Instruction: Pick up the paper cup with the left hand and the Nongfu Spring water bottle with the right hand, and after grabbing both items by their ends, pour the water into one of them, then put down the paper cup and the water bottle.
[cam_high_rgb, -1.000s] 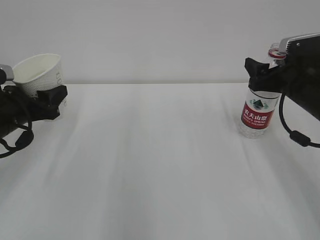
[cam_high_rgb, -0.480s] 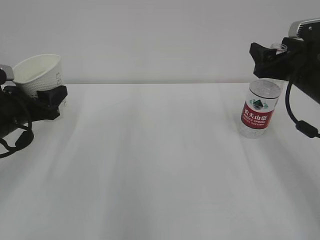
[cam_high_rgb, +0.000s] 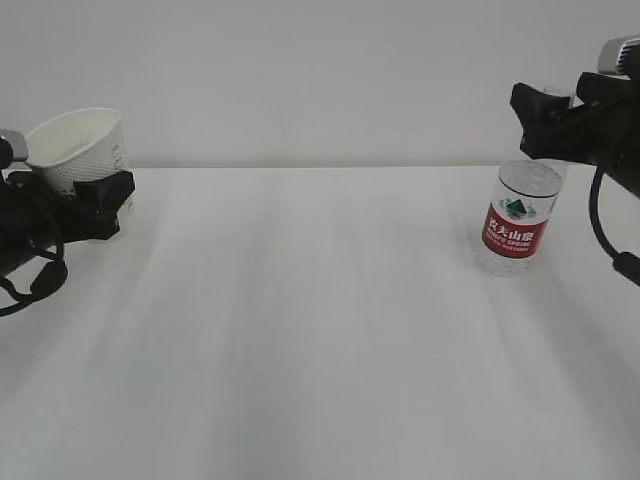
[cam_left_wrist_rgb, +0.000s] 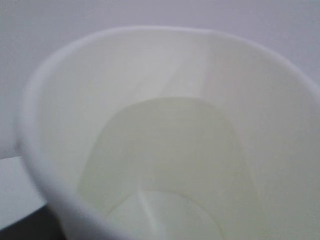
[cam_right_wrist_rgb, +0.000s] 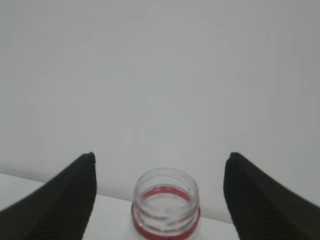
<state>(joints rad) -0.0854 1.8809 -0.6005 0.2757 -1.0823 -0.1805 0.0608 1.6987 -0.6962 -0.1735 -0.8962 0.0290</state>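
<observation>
Setting: white table (cam_high_rgb: 320, 330) running back to a plain pale wall (cam_high_rgb: 320, 70).
Cup (cam_high_rgb: 78, 148): white paper, at the far left edge of the exterior view, tilted with its mouth leaning toward the left and up; a faint dark mark shows on its side.
Cup from the wrist: it fills the left wrist view, cream inside, round bottom visible; whether any liquid lies in it cannot be told.
Left gripper (cam_high_rgb: 95, 195): black, clamped around the cup's lower part, holding it at a slant near the table; from the exterior view it cannot be told whether the cup's base touches the surface.
Bottle (cam_high_rgb: 520, 220): clear ribbed plastic with a red label, standing upright on the table at the right, uncapped, its open mouth and red neck ring seen from the right wrist camera.
Water: the level inside the bottle is too hard to make out.
Right gripper (cam_right_wrist_rgb: 160, 195): spread wide, one black finger (cam_right_wrist_rgb: 65, 195) on each side of the bottle neck and clear of it, touching nothing.
Right gripper in the exterior view: it sits at the height of the bottle's top, with the arm behind it at the right edge.
Spacing: cup and bottle are well apart, at opposite sides of the table.
</observation>
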